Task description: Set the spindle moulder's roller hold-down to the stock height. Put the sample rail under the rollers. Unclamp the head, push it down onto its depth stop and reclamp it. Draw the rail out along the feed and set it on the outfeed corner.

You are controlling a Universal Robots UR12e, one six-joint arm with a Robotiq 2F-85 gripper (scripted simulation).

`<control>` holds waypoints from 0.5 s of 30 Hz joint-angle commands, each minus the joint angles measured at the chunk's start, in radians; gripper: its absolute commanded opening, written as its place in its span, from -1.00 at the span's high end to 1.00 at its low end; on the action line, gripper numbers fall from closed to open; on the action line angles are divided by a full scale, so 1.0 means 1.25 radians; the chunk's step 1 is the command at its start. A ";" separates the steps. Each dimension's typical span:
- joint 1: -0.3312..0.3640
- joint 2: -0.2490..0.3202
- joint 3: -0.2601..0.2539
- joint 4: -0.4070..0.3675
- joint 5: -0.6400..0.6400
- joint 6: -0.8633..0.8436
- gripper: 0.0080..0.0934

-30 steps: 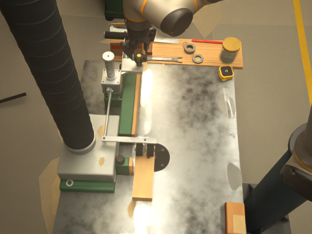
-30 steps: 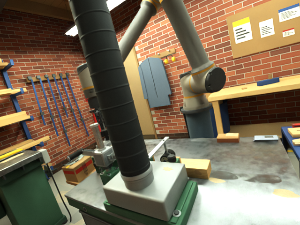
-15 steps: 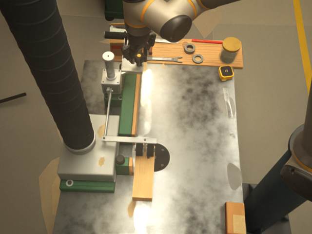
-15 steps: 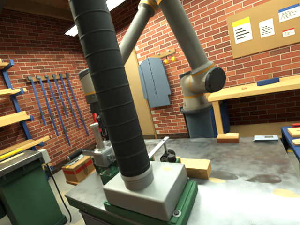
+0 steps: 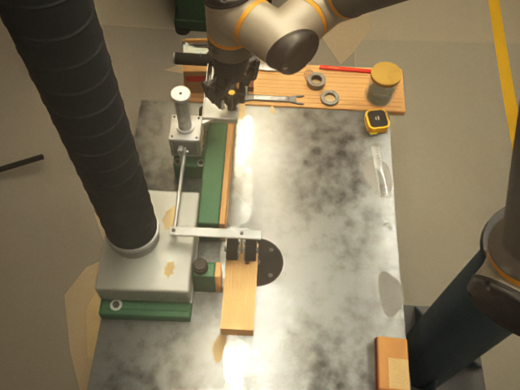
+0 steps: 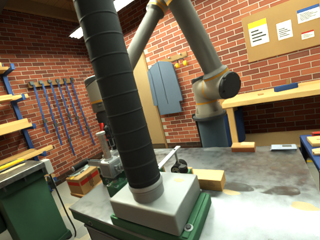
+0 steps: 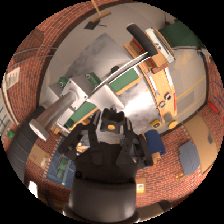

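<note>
At the far end of the green fence (image 5: 213,172), the black clamp knob (image 5: 230,95) with a yellow centre sits on the grey head bracket, and my gripper (image 5: 227,98) stands open around it, holding nothing. The knob (image 7: 112,122) shows between my fingers in the wrist camera. The steel column (image 5: 183,110) rises from its grey block just left of me. A thin rod runs from that block to the arm carrying the black rollers (image 5: 240,250). The wooden sample rail (image 5: 239,292) lies on the table with its far end under the rollers (image 6: 178,166).
The black extraction hose (image 5: 80,113) rises from the grey hood (image 5: 147,256) at the left. A wooden tray (image 5: 332,89) beyond the table carries a spanner, two rings and a jar. A tape measure (image 5: 376,120) and a wooden block (image 5: 391,362) sit on the right side.
</note>
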 commanded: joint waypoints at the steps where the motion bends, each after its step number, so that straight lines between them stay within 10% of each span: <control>1: 0.000 -0.001 -0.001 0.000 0.000 0.000 -0.31; 15: 0.000 0.000 0.000 0.000 0.000 0.000 0.03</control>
